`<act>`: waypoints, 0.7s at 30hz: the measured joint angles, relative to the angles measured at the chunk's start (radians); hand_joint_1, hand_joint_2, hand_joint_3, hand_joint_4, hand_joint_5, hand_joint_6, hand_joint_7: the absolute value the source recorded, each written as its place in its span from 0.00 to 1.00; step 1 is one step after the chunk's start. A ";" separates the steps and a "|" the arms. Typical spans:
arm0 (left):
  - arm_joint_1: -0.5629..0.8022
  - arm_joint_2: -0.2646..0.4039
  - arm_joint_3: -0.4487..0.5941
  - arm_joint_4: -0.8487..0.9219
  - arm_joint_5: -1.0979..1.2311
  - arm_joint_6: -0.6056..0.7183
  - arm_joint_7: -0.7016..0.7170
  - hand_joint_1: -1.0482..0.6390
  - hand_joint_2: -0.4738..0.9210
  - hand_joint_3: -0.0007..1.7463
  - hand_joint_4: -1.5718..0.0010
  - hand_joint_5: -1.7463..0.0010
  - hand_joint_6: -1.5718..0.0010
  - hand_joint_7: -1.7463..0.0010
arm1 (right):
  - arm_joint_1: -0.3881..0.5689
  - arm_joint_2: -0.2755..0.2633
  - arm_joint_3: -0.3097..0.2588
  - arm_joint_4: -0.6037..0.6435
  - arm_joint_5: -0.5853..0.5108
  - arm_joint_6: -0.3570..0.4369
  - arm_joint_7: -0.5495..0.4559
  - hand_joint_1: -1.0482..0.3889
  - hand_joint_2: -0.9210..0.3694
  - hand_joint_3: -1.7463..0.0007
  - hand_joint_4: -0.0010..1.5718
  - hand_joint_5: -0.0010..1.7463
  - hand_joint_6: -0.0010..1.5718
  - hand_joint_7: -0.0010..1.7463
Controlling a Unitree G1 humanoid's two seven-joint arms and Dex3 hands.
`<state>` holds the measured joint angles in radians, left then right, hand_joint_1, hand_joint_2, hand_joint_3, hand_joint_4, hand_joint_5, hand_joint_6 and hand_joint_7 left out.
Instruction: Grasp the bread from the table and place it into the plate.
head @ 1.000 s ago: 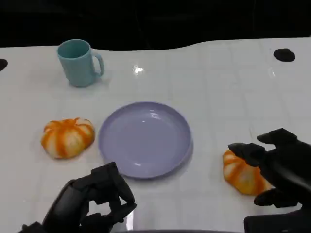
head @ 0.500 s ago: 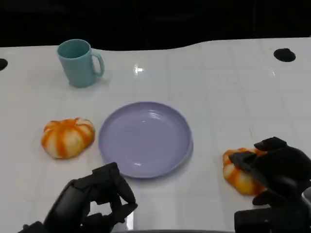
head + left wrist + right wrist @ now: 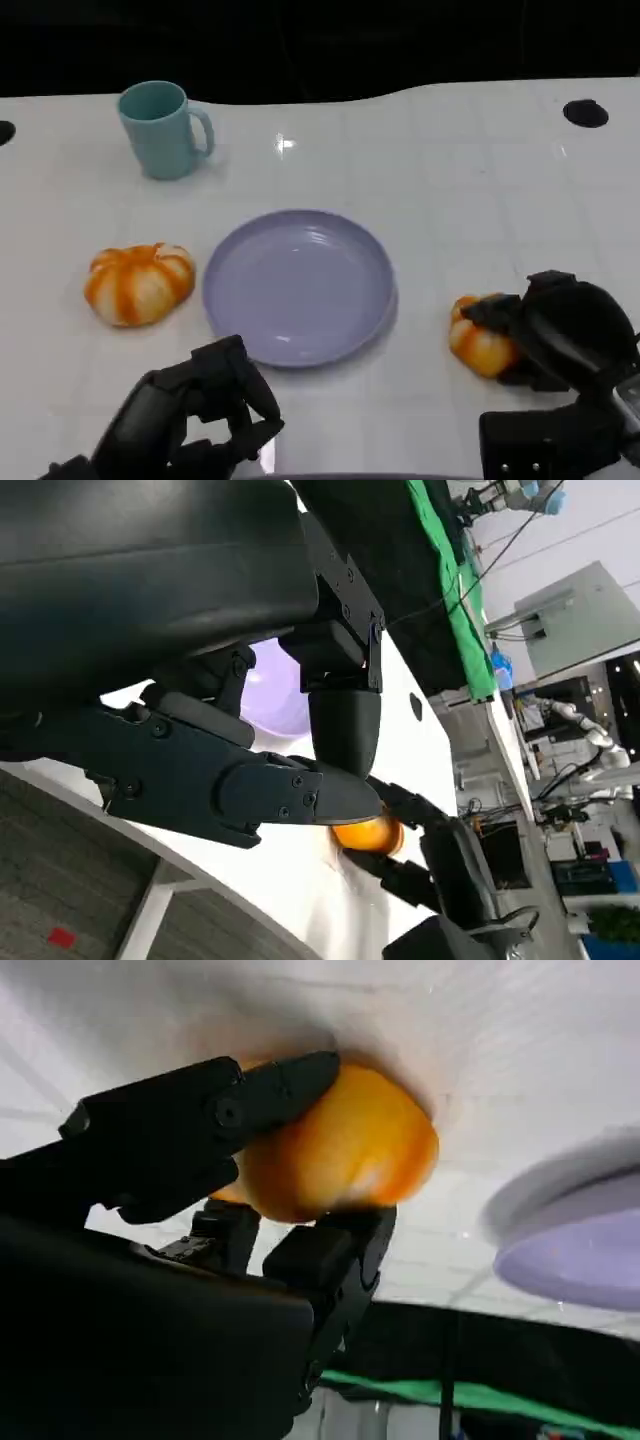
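I am at the grasp: my right hand (image 3: 560, 335) has its fingers wrapped around the bread (image 3: 479, 337) on the table (image 3: 450, 180), just to the right of the plate (image 3: 300, 285). In the right wrist view the fingers (image 3: 215, 1110) press on one side of the orange loaf and another black finger bears on the opposite side, so it looks pinched between them, though I cannot tell from these pictures whether the bread has left the tabletop. The next move, as I judge it, calls for a lift clear of the surface, a carry leftward over the plate's rim, and a lowering before the fingers let go; the grip seems to sit on one end of the loaf, so I would lift gently in case it rolls out. My left hand (image 3: 190, 415) hangs low at the near edge of the table with its fingers curled in and nothing in them. A second bread (image 3: 139, 282), orange with pale stripes, lies on the table just left of the plate, untouched. As for containers, the lavender plate has nothing in it, and the teal mug (image 3: 160, 128) stands upright well behind it toward the far left; I cannot see whether anything is in it.
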<state>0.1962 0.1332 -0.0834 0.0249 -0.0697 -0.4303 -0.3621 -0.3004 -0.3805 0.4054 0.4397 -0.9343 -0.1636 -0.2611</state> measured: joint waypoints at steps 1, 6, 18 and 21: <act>0.000 0.000 0.000 0.000 0.000 0.000 0.000 0.30 1.00 0.18 0.57 0.00 0.62 0.12 | -0.007 0.000 0.001 0.014 0.002 -0.011 -0.018 0.63 0.24 0.60 0.57 1.00 0.45 0.98; 0.000 0.000 -0.001 0.000 0.001 0.000 0.000 0.30 1.00 0.18 0.57 0.00 0.62 0.12 | -0.016 0.000 0.007 0.055 0.008 -0.053 -0.081 0.62 0.38 0.40 0.57 1.00 0.45 0.97; 0.000 -0.003 -0.003 0.001 0.008 0.000 0.001 0.29 1.00 0.19 0.57 0.00 0.62 0.12 | -0.051 0.017 0.006 0.060 0.055 -0.129 -0.210 0.63 0.46 0.26 0.61 1.00 0.48 0.97; 0.000 -0.005 -0.003 0.002 0.009 0.000 0.003 0.29 1.00 0.19 0.57 0.00 0.62 0.12 | -0.061 0.026 0.005 0.056 0.073 -0.145 -0.214 0.62 0.42 0.28 0.61 1.00 0.47 0.99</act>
<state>0.1959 0.1283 -0.0866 0.0265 -0.0603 -0.4306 -0.3588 -0.3610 -0.3546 0.4106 0.4959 -0.8612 -0.3088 -0.4753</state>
